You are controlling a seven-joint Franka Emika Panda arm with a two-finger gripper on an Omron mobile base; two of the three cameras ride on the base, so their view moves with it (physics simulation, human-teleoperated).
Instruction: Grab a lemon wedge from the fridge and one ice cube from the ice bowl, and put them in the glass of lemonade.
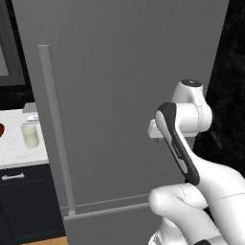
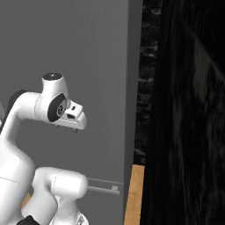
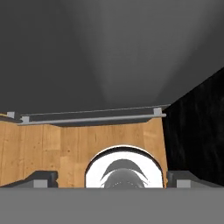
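Facing the fridge (image 1: pixel 124 95), door closed, grey front across most of the left base view. Long vertical bar handle (image 1: pixel 56 129) standing at left of centre in that frame, running top to bottom, long axis upright. Gripper (image 3: pixel 112 178) spread wide and empty, the two dark fingertips (image 3: pixel 40 178) sitting far apart at the bottom corners of the hand view, nothing between them. Pointing down along the fridge front: hand view showing the grey door above, a horizontal bar (image 3: pixel 92 117) across the middle and wooden floor (image 3: pixel 52 144) below it. In the left base view, wrist (image 1: pixel 184 119) at right of centre, so handle lying well to the left of the gripper, apart from it, with bare door between. Likely next step: reaching across to the left and turning the gripper to close across the upright bar, a judgement only. Glass of lemonade (image 1: pixel 30 135) on the pale desk (image 1: pixel 14 153) at the left edge of the left base view, beyond the handle; a sliver of the reddish-brown ice bowl (image 1: pixel 1 129) at the far left edge. Lemon wedge presumably behind the closed door; ice cube too small to tell
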